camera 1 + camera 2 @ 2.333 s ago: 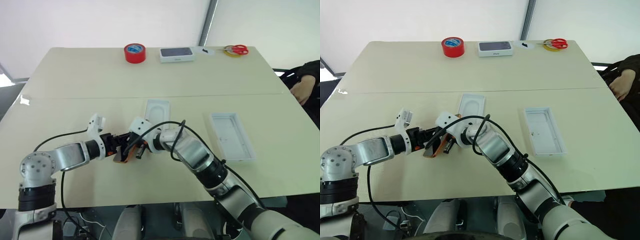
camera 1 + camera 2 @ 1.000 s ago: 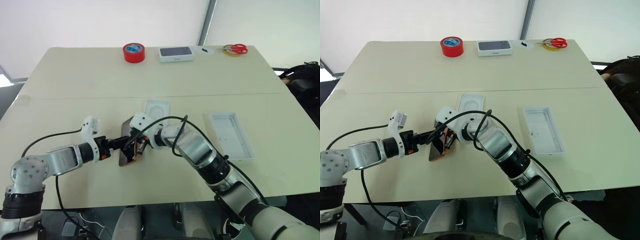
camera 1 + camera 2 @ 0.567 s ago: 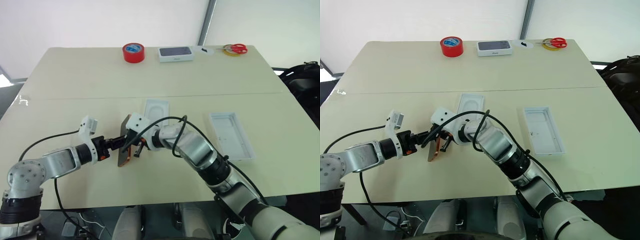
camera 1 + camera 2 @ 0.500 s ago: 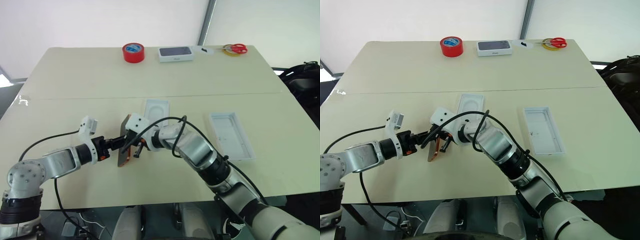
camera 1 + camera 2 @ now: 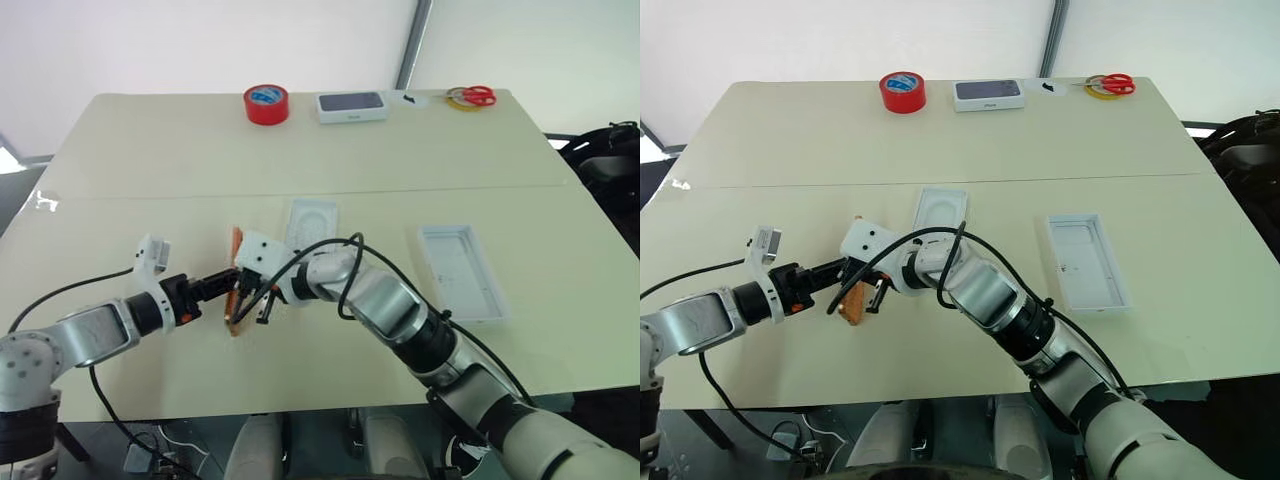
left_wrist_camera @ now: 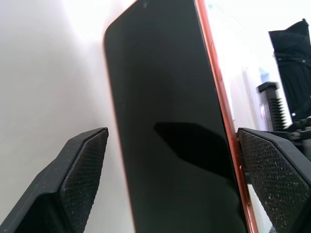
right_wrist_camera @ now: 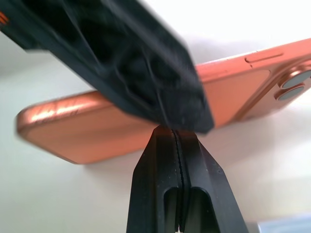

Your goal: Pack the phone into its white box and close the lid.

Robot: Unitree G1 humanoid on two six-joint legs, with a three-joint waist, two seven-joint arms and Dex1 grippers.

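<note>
From the head views, the left claw (image 5: 228, 288) and the right claw (image 5: 262, 305) meet near the front of the tabletop (image 5: 150, 180), with the phone (image 5: 234, 290) standing on edge between them. The white box (image 5: 462, 272) lies well apart beyond the right arm, and the lid (image 5: 313, 222) lies flat just past the right claw. Tape (image 5: 265, 104), a dark-topped box (image 5: 352, 107) and scissors (image 5: 472, 98) sit at the far edge. In the left wrist view, the fingers (image 6: 80, 177) are spread wide, one on each side of the phone's black screen (image 6: 170, 131). In the right wrist view, the fingers (image 7: 160, 189) are pressed together, empty, tips just beside the phone's orange back (image 7: 97, 131).
</note>
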